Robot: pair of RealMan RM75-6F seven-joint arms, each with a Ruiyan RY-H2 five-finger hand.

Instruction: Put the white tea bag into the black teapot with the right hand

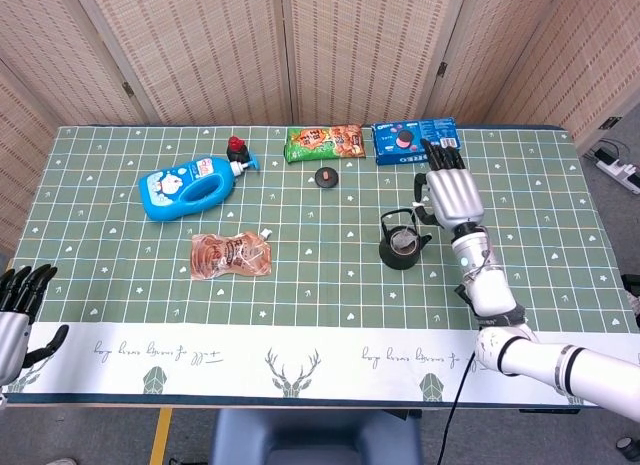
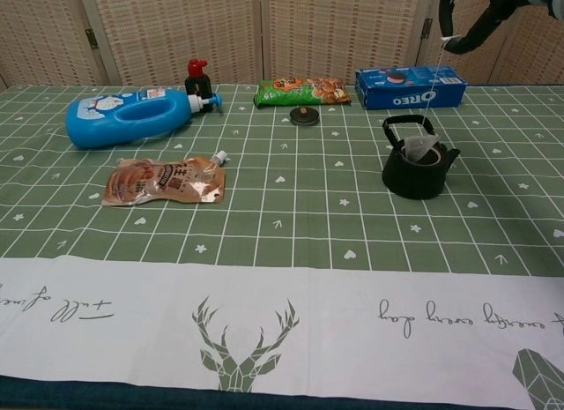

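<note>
Teapot (image 2: pixel 416 166) right of pouch (image 2: pixel 165 181); lid (image 2: pixel 304 115) behind; tea bag (image 2: pixel 422 148) at teapot mouth.
</note>
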